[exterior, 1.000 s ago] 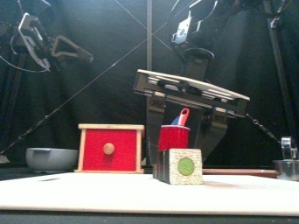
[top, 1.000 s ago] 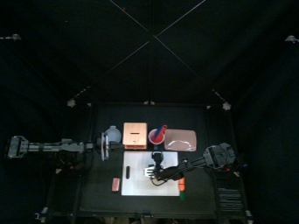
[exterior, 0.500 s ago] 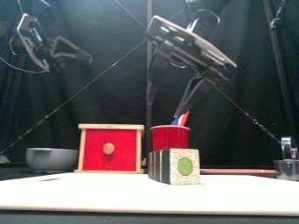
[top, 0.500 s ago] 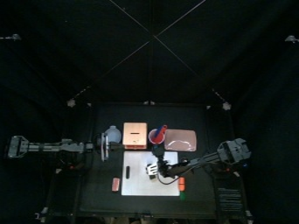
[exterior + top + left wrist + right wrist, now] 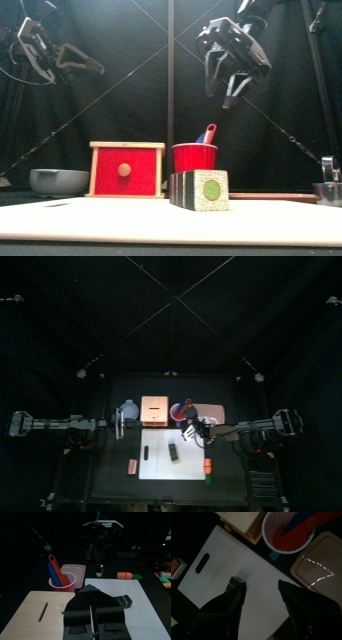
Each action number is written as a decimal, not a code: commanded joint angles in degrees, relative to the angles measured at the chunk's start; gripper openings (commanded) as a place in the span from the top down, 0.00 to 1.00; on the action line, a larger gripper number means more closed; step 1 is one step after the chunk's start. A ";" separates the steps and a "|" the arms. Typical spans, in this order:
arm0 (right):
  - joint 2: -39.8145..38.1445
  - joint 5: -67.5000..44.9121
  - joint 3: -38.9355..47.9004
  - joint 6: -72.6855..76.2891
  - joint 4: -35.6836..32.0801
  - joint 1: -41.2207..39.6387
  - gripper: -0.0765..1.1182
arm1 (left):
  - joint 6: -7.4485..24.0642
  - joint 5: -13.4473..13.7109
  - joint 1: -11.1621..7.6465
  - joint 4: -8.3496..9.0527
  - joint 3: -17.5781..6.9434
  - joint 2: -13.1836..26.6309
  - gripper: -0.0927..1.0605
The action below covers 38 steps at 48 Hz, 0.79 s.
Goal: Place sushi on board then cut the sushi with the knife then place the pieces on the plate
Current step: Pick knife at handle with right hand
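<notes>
One sushi roll (image 5: 174,453) lies on the white cutting board (image 5: 155,464). The right gripper (image 5: 230,97) hangs high over the board's back edge, jaws spread. Its best move is to reach the red cup (image 5: 195,157) behind the board and pinch the blue knife (image 5: 53,566) high on the handle. The left gripper (image 5: 93,594) rests left of the board, jaws pressed together.

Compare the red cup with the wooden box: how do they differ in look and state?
The red cup is round and open-topped, while the wooden box is square-faced, pale wood around a red drawer front. The red cup holds toy knives; the wooden box shows only a knob on its front. Both stand upright behind the white cutting board.
</notes>
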 commanded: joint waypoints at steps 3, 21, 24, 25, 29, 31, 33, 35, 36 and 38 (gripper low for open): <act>-6.59 0.09 0.18 -11.69 4.39 -7.56 0.21 | -0.09 -0.62 0.35 0.00 -1.41 0.09 0.92; -6.77 1.58 -2.29 -51.06 30.59 -29.71 0.21 | 0.09 -0.70 0.70 -1.23 -1.67 0.09 0.92; -5.89 1.67 -2.90 -57.04 35.24 -33.49 0.21 | 0.09 -0.70 1.05 -1.32 -1.67 0.09 0.92; -5.54 1.76 -3.08 -58.45 36.39 -34.37 0.21 | 0.09 -0.70 1.32 -1.23 -1.76 0.09 0.92; -3.78 2.20 -4.04 -63.54 40.08 -37.62 0.21 | 0.09 -0.70 2.20 -1.23 -1.67 0.09 0.92; -2.64 2.72 -4.75 -65.83 41.92 -38.94 0.21 | 0.09 -0.79 2.64 -1.23 -1.76 0.09 0.92; -1.23 3.60 -5.62 -68.12 43.33 -39.73 0.21 | 0.09 -0.79 2.99 -1.32 -1.76 0.09 0.92; 0.62 5.63 -7.29 -70.49 44.38 -40.43 0.21 | 0.09 -0.79 3.34 -1.32 -1.85 0.09 0.92; 1.58 6.59 -8.09 -71.37 44.74 -40.69 0.21 | 0.09 -0.88 3.52 -1.23 -1.85 0.09 0.92; 3.34 8.79 -9.93 -73.13 45.18 -40.96 0.21 | 0.00 -0.97 3.69 -1.32 -1.85 0.09 0.92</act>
